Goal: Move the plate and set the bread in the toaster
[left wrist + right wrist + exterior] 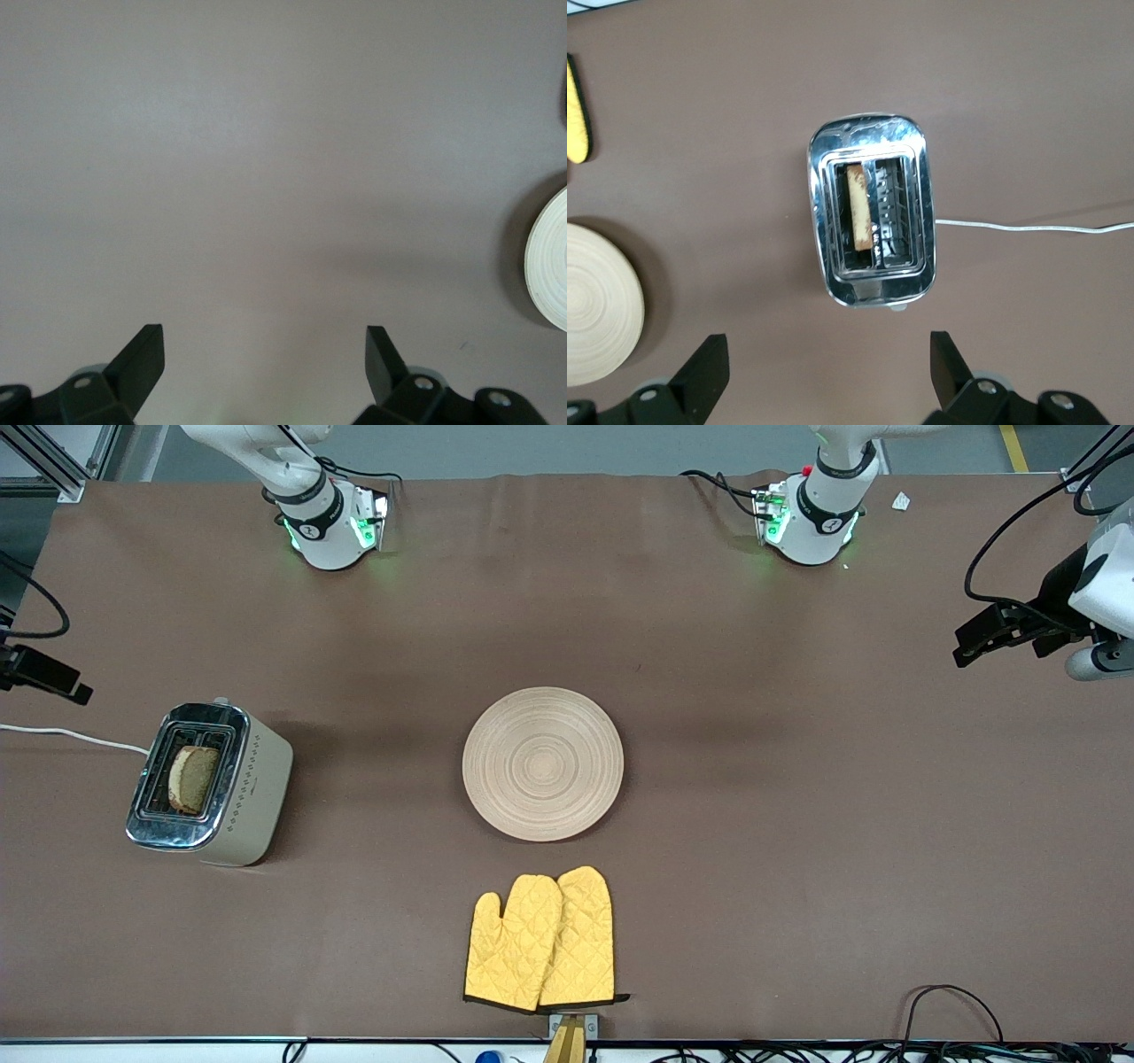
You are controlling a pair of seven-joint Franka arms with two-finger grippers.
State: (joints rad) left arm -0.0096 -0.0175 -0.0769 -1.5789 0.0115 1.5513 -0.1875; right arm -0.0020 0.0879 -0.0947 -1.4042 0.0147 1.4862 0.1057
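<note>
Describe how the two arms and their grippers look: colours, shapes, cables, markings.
Both arms are glossy white with rounded segments, black joint rings and green lights at their bases. Black cables run to each base. The left gripper and the right gripper each have two flat black, wedge-tipped fingers on black mounts with silver screws.

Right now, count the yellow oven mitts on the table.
2: both oven mitts lie side by side, overlapping, nearer the front camera than the plate. More could hide underneath.

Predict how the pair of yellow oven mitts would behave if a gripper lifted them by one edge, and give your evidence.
The oven mitts look quilted and lie flat on the table, so they would probably droop rather than stay stiff. They overlap loosely, so lifting one may drag or shed the other. The padded fabric likely grips well and will not roll.
</note>
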